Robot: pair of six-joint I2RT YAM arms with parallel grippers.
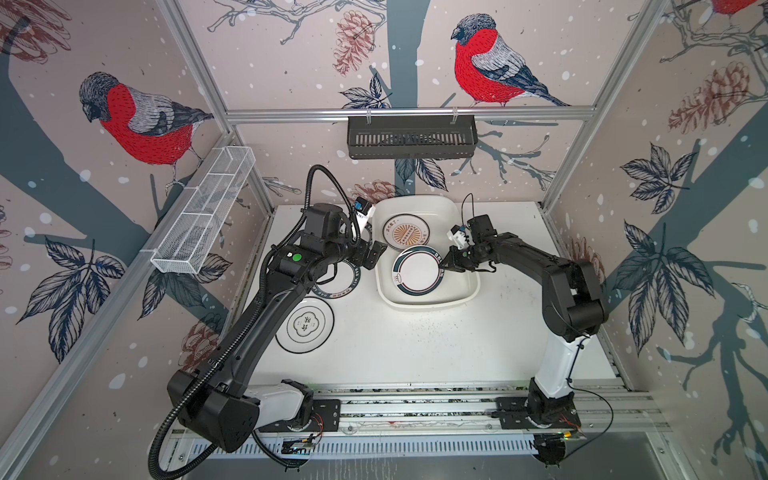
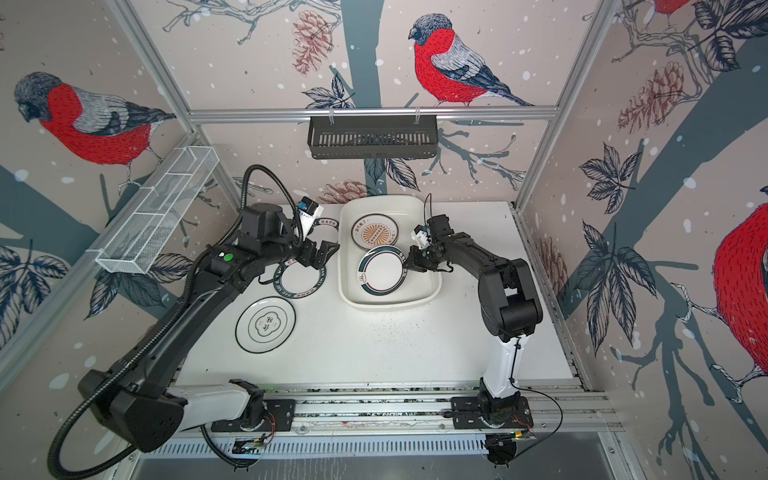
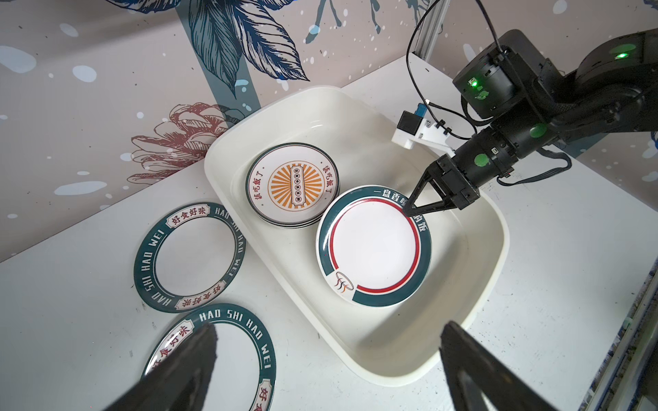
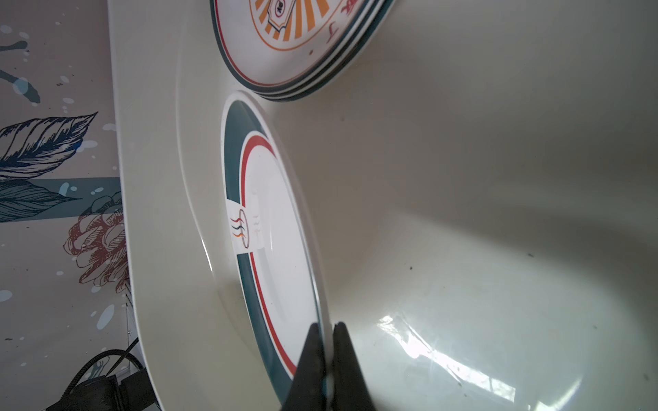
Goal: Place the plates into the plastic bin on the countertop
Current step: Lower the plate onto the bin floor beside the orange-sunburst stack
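Looks just past halfway. The right gripper [image 1: 445,266] is pinched shut on the rim of a teal-and-red-banded round white plate [image 1: 417,270], mid-frame inside the big white plastic bin [image 1: 432,304]. It sits beside the stack topped by the orange-sunburst plate [image 1: 406,232]. The left gripper [image 1: 371,256] gapes wide, holding nothing. Left to go, centre-left on the speckled white countertop [image 1: 415,345]: two teal-lettered plates [image 3: 189,257] and the black-emblem plate [image 1: 305,325].

Black arms [image 1: 257,316] (white lower links [image 1: 559,365])

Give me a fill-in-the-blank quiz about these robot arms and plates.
The right gripper is shut on the rim of the round white plate ringed teal and red, inside the large white plastic ____.
The left gripper hangs ____, holding nothing.
____ other round plates lie outside on the speckled white countertop.
Missing: bin; open; three.
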